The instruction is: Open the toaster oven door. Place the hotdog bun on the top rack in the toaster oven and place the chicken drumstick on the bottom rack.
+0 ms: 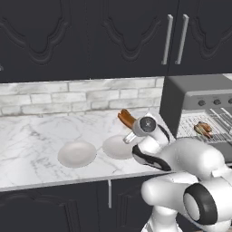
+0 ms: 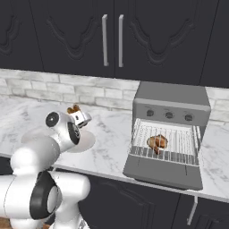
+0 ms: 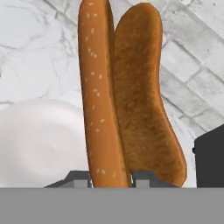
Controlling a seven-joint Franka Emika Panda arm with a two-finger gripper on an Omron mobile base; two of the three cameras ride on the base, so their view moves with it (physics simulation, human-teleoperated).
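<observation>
Gripper [image 1: 128, 127]: closed on the orange-brown hotdog bun [image 1: 126, 118], lifted above the white marble table [image 1: 31, 140].
Done: grey toaster oven [image 2: 172, 107] door [image 2: 162, 172] is opened; golden-brown chicken drumstick [image 2: 157, 142] is racked.
Left: bun to top rack.

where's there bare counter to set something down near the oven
Free: the marble counter left of the two white plates, and the strip between plates and brick backsplash. Crowded: the toaster oven side, where its open door juts forward and the claw holds the hotdog bun above the plates.
</observation>
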